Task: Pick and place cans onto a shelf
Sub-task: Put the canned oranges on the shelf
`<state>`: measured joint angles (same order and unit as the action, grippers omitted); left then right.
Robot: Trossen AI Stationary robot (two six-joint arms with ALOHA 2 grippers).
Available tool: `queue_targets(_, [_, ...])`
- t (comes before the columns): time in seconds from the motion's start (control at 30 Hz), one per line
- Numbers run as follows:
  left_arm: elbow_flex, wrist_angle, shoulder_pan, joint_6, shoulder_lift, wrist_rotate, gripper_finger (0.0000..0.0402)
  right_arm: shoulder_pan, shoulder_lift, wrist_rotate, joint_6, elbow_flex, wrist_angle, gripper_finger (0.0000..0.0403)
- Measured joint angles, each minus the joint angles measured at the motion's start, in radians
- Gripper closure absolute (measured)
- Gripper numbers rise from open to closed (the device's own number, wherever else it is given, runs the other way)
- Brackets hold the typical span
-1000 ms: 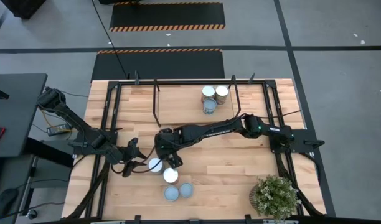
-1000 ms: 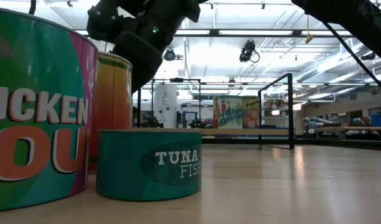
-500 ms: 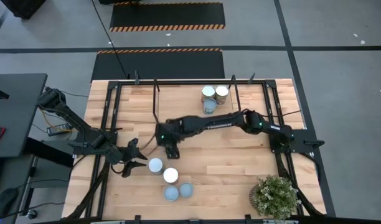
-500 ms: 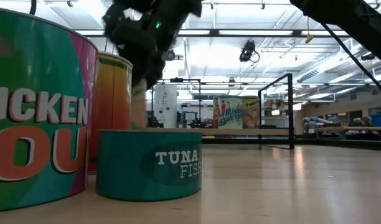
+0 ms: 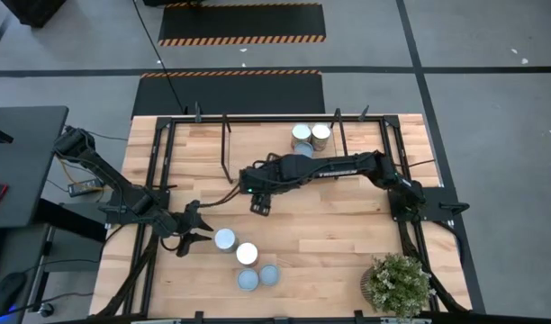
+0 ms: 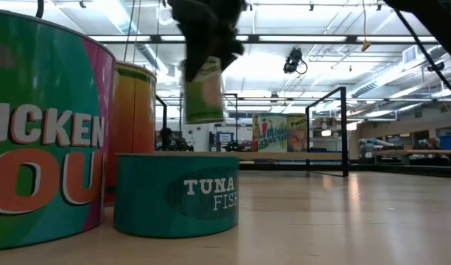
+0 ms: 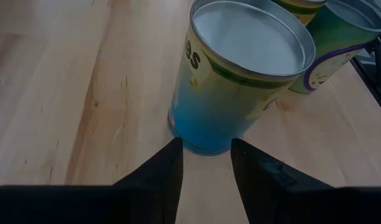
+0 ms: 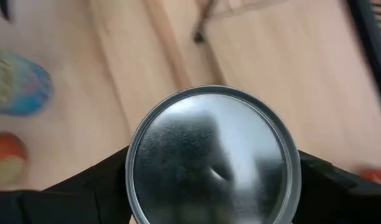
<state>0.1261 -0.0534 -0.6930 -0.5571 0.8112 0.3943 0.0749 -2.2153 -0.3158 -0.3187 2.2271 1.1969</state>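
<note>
My right gripper [image 5: 260,200] is shut on a can with a silver top [image 8: 212,155] and a green-and-yellow label [image 6: 203,92], above the middle of the table. My left gripper [image 5: 199,231] is open at the table's near left. Its fingertips [image 7: 206,146] stand just short of the base of a blue-and-yellow can [image 7: 240,81], and I see no touch. That can [image 5: 224,238] stands on its base among several cans at the near middle. More cans [image 5: 311,135] stand on the light-wood shelf [image 5: 257,139] at the far side. My right gripper pinches the can's round side wall just below its top rim [image 8: 131,180] between its two fingers [image 8: 97,186], one on each side. The fingers come from above, pointing down. The can hangs nearly upright below the gripper [image 6: 203,92], lifted clear of the table.
Three more cans [image 5: 247,254], [image 5: 247,280], [image 5: 269,274] stand at the near middle, and show large in the low view's left [image 6: 41,132]. The shelf's black rails and legs [image 5: 226,144] rise at the far side. A potted plant [image 5: 399,283] stands at the near right corner.
My right gripper has risen from beside the near cans and gone toward the table's far edge and a little right, toward the shelf. It carries the can, which is now lifted clear.
</note>
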Motion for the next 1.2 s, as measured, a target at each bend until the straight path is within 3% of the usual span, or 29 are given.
queue_targets(0.13, [0.0, 0.0, 0.0, 0.0, 0.0, 0.0, 0.026, 0.039, 0.081, -0.062, -0.04, -0.129, -0.001, 0.0076])
queue_targets(0.3, [0.0, -0.001, 0.0, 0.0, 0.0, 0.0, 0.026, 0.078, 0.223, -0.11, -0.121, -0.402, -0.106, 0.0076])
queue_targets(0.5, [0.0, -0.002, 0.0, 0.0, 0.0, 0.0, 0.026, 0.087, 0.424, -0.208, -0.314, -0.715, -0.17, 0.0076])
queue_targets(0.67, [0.0, -0.004, 0.0, 0.006, 0.0, 0.001, 0.026, 0.06, 0.551, -0.28, -0.445, -0.893, -0.17, 0.0076])
queue_targets(0.93, [0.0, -0.035, 0.0, 0.021, 0.0, 0.011, 0.026, -0.033, 0.589, -0.332, -0.385, -0.967, -0.172, 0.0076])
queue_targets(1.2, [0.0, -0.04, 0.0, 0.027, 0.0, 0.003, 0.026, -0.125, 0.587, -0.295, -0.285, -0.967, -0.176, 0.0076])
